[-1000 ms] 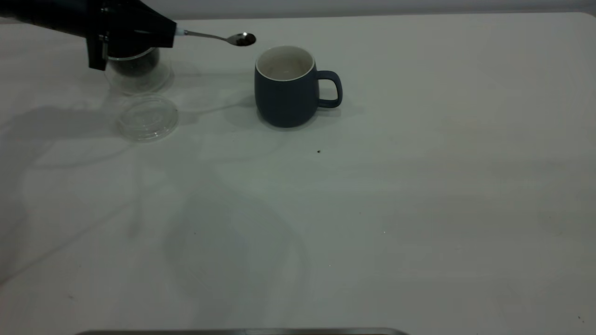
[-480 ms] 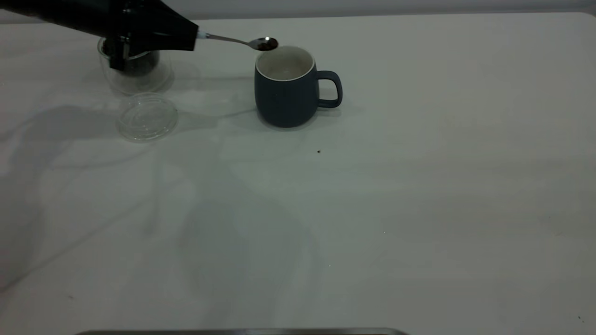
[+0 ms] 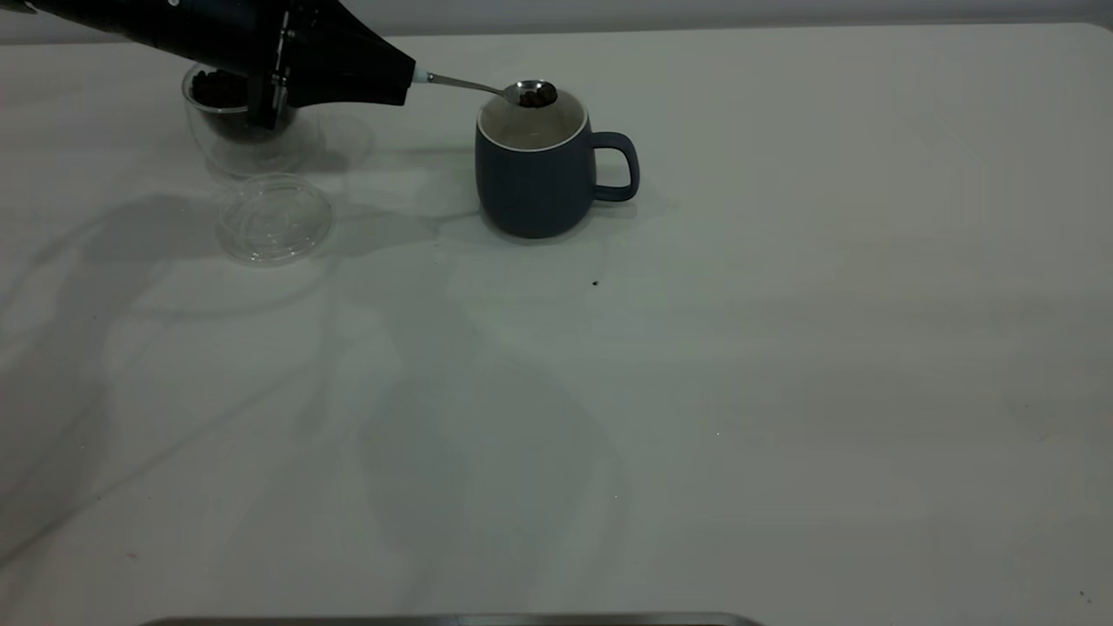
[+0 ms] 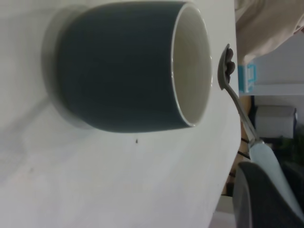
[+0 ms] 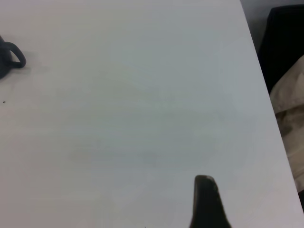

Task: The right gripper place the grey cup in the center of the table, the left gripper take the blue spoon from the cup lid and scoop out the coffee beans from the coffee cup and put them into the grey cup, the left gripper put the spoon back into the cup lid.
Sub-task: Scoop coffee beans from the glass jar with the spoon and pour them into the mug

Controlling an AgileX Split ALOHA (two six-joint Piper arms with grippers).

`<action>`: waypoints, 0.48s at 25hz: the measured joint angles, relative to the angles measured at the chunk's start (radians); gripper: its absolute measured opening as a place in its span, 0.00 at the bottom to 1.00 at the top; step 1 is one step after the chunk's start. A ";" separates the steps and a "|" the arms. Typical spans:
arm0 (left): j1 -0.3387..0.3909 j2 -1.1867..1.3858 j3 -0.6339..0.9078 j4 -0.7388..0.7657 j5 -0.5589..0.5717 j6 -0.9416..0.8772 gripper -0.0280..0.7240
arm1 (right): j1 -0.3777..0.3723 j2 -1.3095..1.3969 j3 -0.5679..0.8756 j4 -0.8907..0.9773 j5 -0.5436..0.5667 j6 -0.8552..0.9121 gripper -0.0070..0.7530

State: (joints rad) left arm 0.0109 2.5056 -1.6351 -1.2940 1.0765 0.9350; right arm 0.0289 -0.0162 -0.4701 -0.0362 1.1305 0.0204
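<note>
Table [image 3: 783,391]: grey cup [image 3: 532,169], coffee cup [image 3: 239,130], cup lid [image 3: 275,218].

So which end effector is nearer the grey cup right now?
Left. The left end effector holds the blue spoon with its bowl over the grey cup. The right end effector sits far off, over bare table.

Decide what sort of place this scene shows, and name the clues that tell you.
Probably an indoor robot test bench, not a kitchen: a bare off-white table holds only a mug, a glass cup and a lid, while a black gripper carries a spoon of beans.
</note>
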 joint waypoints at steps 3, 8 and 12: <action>0.000 0.000 0.000 -0.001 -0.028 0.021 0.20 | 0.000 0.000 0.000 0.000 0.000 0.000 0.61; 0.000 0.000 0.000 -0.001 -0.073 0.088 0.20 | 0.000 0.000 0.000 0.000 0.000 0.000 0.61; -0.005 0.000 0.000 -0.002 -0.102 0.185 0.20 | 0.000 0.000 0.000 0.000 0.000 0.000 0.61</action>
State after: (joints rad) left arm 0.0054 2.5056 -1.6351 -1.2958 0.9742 1.1200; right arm 0.0289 -0.0162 -0.4701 -0.0362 1.1305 0.0204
